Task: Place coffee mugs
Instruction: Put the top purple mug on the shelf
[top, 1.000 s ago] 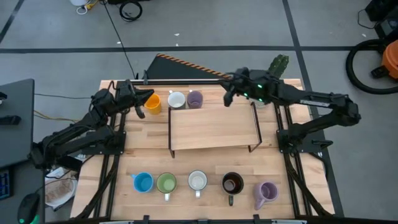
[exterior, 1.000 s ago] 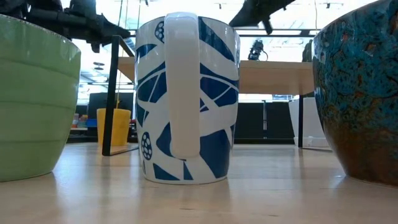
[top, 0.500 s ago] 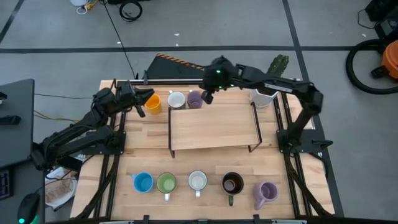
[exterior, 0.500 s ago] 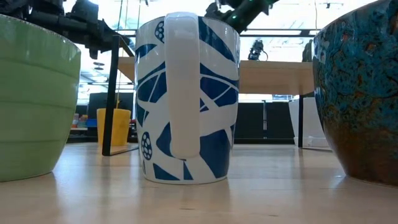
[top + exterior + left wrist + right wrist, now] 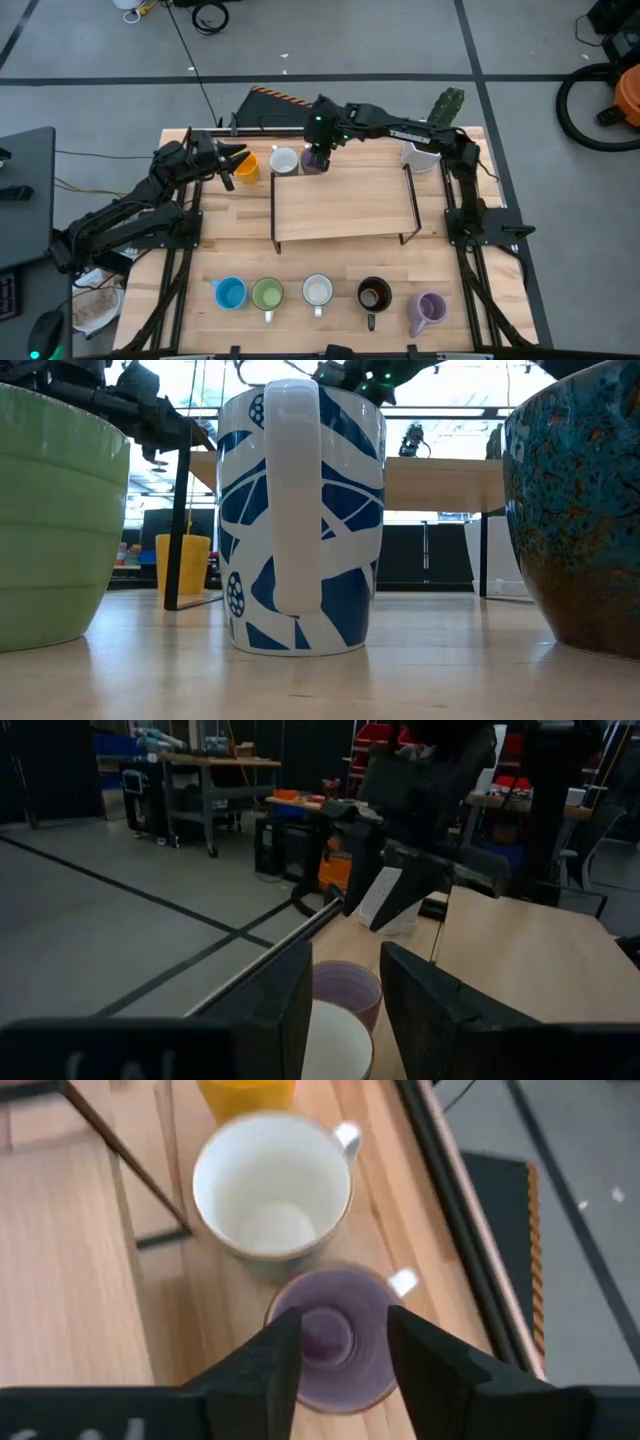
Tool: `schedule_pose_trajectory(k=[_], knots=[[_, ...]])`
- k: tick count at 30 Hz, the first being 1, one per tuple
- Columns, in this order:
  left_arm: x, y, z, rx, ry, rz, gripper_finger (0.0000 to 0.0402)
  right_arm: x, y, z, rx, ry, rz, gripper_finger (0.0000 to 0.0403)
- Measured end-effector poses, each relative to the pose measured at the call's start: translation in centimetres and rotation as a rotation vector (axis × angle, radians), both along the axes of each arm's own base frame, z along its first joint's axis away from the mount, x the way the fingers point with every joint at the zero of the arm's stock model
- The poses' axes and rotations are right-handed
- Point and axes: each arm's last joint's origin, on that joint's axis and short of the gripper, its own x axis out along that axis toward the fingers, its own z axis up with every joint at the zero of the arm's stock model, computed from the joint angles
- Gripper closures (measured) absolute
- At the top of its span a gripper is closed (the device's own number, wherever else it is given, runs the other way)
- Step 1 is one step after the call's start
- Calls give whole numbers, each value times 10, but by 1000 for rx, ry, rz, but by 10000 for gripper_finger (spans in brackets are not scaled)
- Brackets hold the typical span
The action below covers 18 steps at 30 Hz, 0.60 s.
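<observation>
Far row, behind the wooden shelf [image 5: 345,203]: orange mug [image 5: 245,165], white mug [image 5: 284,161], lilac mug [image 5: 334,1334], all sitting upright, mouths up. Right gripper [image 5: 316,158] is hovering right over the lilac mug, arm stretching far across to the left, fingers apart, still well above its rim. Left gripper [image 5: 226,163] is waiting just beside the orange mug, fingers apart. The right arm is marked TROSSEN.

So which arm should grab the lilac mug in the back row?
Right. The right gripper hangs open directly above the lilac mug. The left gripper sits by the orange mug, farther off.
</observation>
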Motion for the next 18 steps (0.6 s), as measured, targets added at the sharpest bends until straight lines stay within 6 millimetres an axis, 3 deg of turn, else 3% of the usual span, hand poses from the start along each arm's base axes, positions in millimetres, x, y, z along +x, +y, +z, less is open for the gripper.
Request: schedule_pose_trajectory(k=[9, 18], knots=[[0, 0, -8, -104, 37, 4, 274, 11, -13, -22, 41, 188, -27, 194], [-1, 0, -11, -205, 19, 39, 274, 3, -39, -37, 116, 224, -155, 192]])
